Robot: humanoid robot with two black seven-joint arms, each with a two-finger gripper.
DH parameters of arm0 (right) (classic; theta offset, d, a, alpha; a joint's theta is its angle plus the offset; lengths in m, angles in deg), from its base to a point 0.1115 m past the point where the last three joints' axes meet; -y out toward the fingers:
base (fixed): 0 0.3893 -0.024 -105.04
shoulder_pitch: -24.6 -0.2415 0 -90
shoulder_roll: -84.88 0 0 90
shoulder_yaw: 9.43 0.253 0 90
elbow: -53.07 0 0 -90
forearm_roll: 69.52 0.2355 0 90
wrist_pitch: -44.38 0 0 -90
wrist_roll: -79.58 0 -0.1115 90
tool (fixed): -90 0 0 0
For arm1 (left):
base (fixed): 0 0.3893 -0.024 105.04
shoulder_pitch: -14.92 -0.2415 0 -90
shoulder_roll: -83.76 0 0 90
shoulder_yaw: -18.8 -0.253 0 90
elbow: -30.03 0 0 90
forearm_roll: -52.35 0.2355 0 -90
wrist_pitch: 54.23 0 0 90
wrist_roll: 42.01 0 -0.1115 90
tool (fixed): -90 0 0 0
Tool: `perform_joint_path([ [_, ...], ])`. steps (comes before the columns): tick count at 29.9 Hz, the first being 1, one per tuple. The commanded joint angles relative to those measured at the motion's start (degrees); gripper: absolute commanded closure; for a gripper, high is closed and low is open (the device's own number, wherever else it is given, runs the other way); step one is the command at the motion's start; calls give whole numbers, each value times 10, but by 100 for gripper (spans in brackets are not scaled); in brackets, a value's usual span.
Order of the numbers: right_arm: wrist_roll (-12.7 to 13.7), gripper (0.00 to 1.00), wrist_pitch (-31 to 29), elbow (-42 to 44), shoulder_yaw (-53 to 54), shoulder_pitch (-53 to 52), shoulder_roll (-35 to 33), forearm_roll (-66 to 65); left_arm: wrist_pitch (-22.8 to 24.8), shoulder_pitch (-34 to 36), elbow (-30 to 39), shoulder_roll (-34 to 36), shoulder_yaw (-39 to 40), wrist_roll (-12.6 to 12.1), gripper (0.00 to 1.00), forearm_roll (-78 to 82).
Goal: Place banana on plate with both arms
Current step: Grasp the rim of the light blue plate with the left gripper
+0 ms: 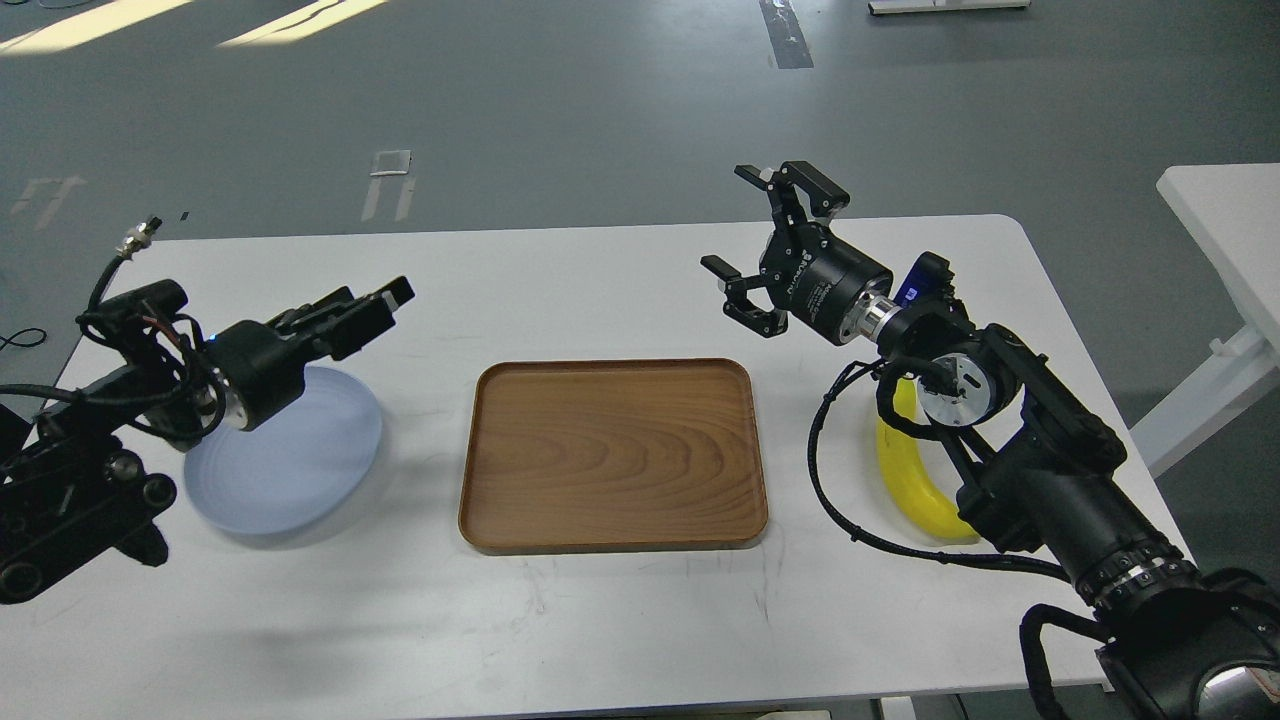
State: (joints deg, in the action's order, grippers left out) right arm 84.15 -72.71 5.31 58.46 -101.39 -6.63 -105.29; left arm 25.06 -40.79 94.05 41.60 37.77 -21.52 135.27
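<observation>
I judge the pick not yet begun: the banana point(915, 490) lies on the surface right of the wooden tray point(612, 455), under my right arm, whose spread pincer point(770, 240) must drop to it; my left pincer point(385, 300), pressed together, hovers over the plate point(300, 470) left of the tray.

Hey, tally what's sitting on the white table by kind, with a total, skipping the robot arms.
Banana: 1
Pale blue plate: 1
Brown wooden tray: 1
Total: 3
</observation>
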Motion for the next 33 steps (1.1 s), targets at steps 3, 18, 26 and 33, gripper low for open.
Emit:
perform_joint_path([
  [3,-1,0,0,-2,1,6,1,0,-36,-2,-163,8,-41,5,2,-1],
  [18,-2,0,-1,-3,0,8,2,1,-75,-83,-178,4,-44,26,4,-27],
  [26,-2,0,-1,-3,-3,8,2,0,-80,-88,-179,-13,-62,27,4,-36],
  [33,-2,0,-1,-3,-5,15,2,0,-80,-89,-182,-19,-64,27,11,-52],
])
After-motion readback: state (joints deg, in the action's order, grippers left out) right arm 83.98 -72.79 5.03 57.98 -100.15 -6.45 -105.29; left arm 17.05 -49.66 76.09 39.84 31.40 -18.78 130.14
